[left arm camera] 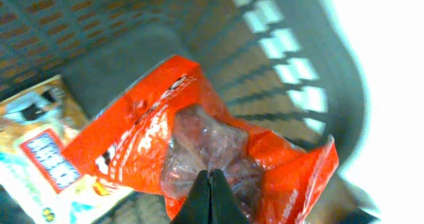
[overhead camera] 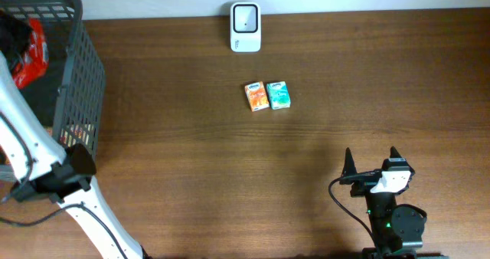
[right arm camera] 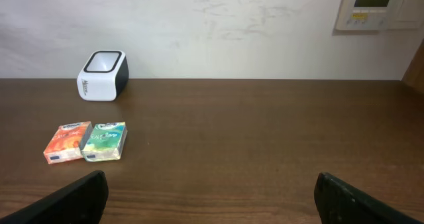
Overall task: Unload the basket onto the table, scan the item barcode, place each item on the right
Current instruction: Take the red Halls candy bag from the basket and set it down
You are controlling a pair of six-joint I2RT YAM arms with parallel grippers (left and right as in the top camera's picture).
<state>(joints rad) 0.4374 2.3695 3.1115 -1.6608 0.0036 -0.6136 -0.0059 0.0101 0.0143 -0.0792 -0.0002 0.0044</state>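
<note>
A red snack bag (left arm camera: 165, 118) with a clear window lies inside the dark mesh basket (overhead camera: 84, 67) at the table's left end; from overhead it shows as a red patch (overhead camera: 31, 60). My left gripper (left arm camera: 210, 177) reaches into the basket, its fingertips pressed together on the bag's clear film. The white barcode scanner (overhead camera: 246, 27) stands at the table's far edge, also in the right wrist view (right arm camera: 103, 75). My right gripper (overhead camera: 371, 158) rests low near the front right, wide open with nothing between its fingers (right arm camera: 211, 197).
An orange tissue pack (overhead camera: 256, 96) and a teal one (overhead camera: 279, 95) lie side by side mid-table, in front of the scanner. A pale packet with a red label (left arm camera: 40, 151) lies in the basket beside the red bag. A wall panel (right arm camera: 381, 5) hangs behind.
</note>
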